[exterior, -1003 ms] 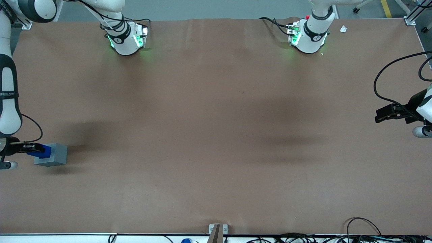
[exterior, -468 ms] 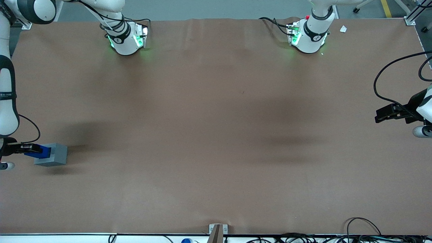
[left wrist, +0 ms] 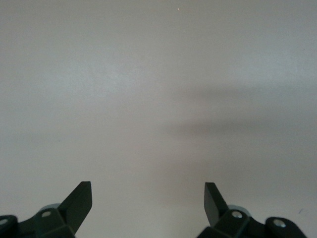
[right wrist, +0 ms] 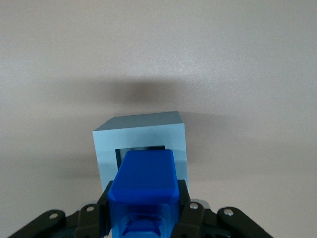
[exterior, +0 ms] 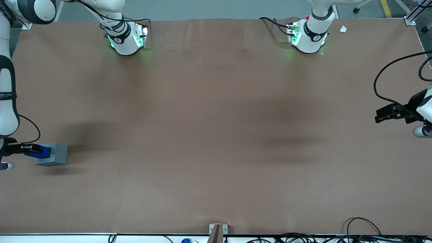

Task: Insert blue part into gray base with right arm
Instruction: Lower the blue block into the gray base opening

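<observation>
Front view: the right arm [exterior: 7,98] is reaching down along the working arm's end of the brown tabletop [exterior: 216,141], carrying its black tool [exterior: 31,148] pointing straight down, well above the surface. The tool is clenching the blue part [exterior: 42,151], with one finger pressing on each side of it. The blue part is upright, its leading end pointing into the gray base [exterior: 54,155], which is resting flat on the tabletop close to the edge.

Right wrist view: the tool [right wrist: 143,210] is gripping the blue part [right wrist: 143,186] between its two black fingers [right wrist: 190,215]. The part's rounded front face is sitting directly in front of the square recessed opening in the gray base [right wrist: 141,144], covering most of it; whether the part is already touching the base cannot be told. The base is casting a soft shadow on the tabletop [right wrist: 247,74].
</observation>
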`<state>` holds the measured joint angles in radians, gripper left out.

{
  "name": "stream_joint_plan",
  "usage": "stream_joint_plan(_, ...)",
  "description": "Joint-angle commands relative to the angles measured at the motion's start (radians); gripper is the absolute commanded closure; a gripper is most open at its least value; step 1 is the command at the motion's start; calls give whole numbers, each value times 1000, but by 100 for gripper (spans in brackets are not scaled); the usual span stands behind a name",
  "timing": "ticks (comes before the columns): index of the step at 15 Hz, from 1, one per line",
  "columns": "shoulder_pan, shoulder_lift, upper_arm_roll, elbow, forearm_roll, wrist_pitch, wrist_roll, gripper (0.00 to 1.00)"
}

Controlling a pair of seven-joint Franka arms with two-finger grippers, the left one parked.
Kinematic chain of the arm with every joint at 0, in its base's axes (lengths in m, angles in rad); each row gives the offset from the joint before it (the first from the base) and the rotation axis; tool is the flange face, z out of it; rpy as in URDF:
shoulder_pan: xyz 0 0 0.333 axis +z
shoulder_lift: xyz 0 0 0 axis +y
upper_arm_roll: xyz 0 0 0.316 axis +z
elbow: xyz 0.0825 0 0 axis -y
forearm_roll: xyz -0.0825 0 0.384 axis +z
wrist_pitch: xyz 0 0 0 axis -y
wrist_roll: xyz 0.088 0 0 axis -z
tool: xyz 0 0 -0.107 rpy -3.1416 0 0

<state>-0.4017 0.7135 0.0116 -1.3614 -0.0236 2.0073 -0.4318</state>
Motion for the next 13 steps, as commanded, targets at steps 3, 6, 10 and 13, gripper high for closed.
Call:
stream_joint_plan(3,0,34,14,31,5,-7,25,100)
stream_joint_plan(6,6,34,14,31,5,-7,28,100)
stream_joint_plan(10,4,37,14,31,5,1,33,100)
stream_joint_plan(13,3,50,14,31,5,5,31,100)
